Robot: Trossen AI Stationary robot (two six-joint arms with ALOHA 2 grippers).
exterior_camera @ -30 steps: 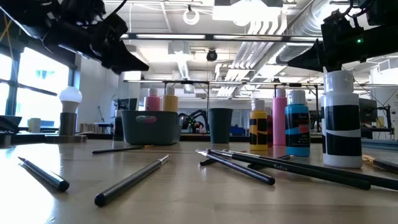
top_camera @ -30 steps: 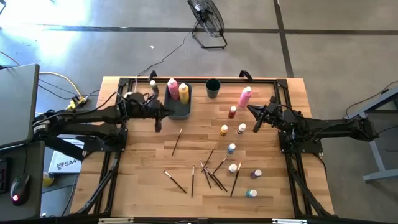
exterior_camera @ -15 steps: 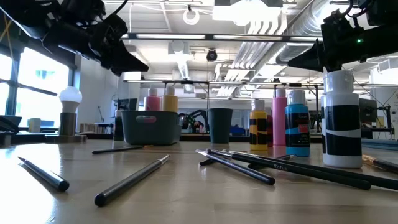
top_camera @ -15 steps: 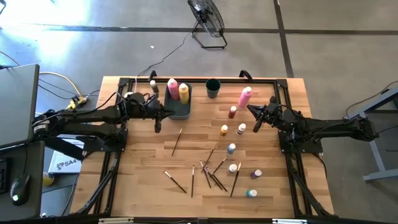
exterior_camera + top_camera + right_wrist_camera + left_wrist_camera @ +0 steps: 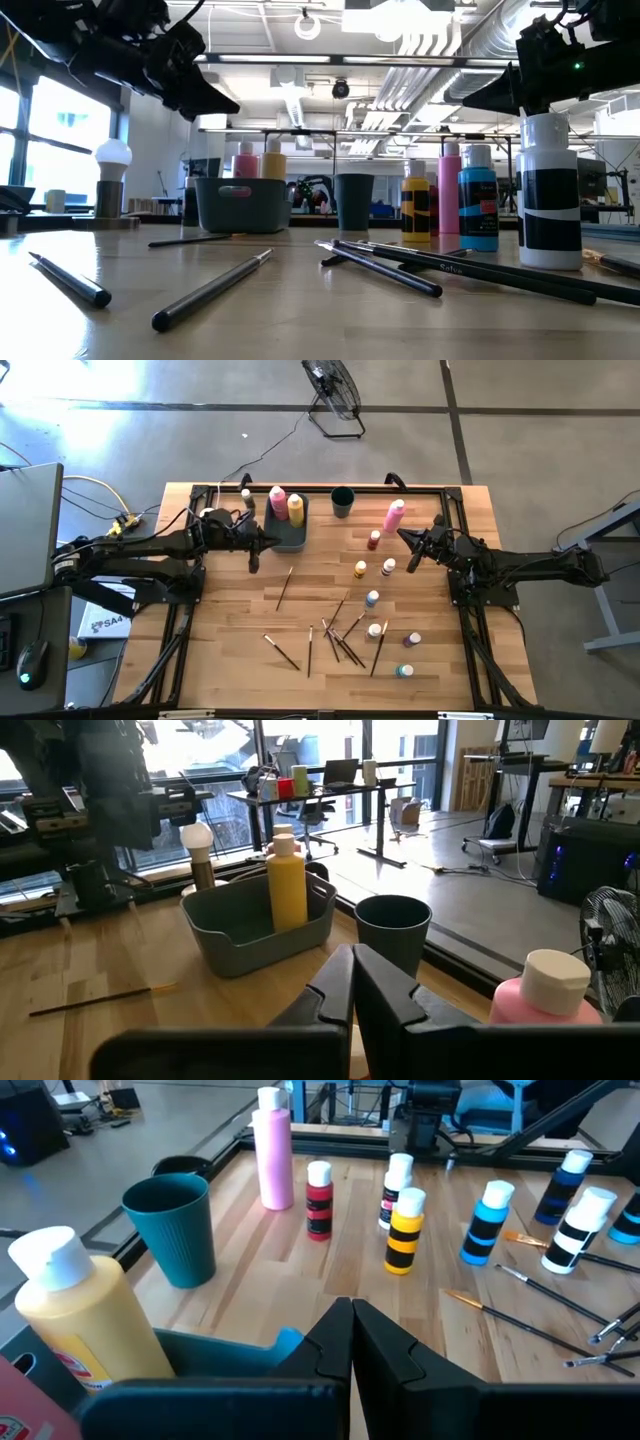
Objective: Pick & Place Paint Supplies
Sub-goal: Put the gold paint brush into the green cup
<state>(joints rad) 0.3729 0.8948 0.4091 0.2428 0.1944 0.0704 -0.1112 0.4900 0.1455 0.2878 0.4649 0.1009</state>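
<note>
- Paint supplies lie mostly loose on the wooden surface [image 5: 230, 610]: small bottles [image 5: 372, 598] and paintbrushes [image 5: 335, 638] scattered mid-table, one pink bottle [image 5: 393, 515] standing near the teal cup [image 5: 342, 501].
- Gray bin [image 5: 290, 532] already holds a pink and a yellow squeeze bottle [image 5: 296, 508].
- Nothing has moved over the last second; both arms hang motionless.
- Left end effector [image 5: 253, 560], beside the bin, is fully closed and empty.
- Right end effector [image 5: 411, 562], near the small bottles, is likewise closed and empty.
- Judgement: a pause, with most sorting left.

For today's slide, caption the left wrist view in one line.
Shut fingers above a grey bin holding a yellow bottle, facing a teal cup and small paint bottles.
</note>
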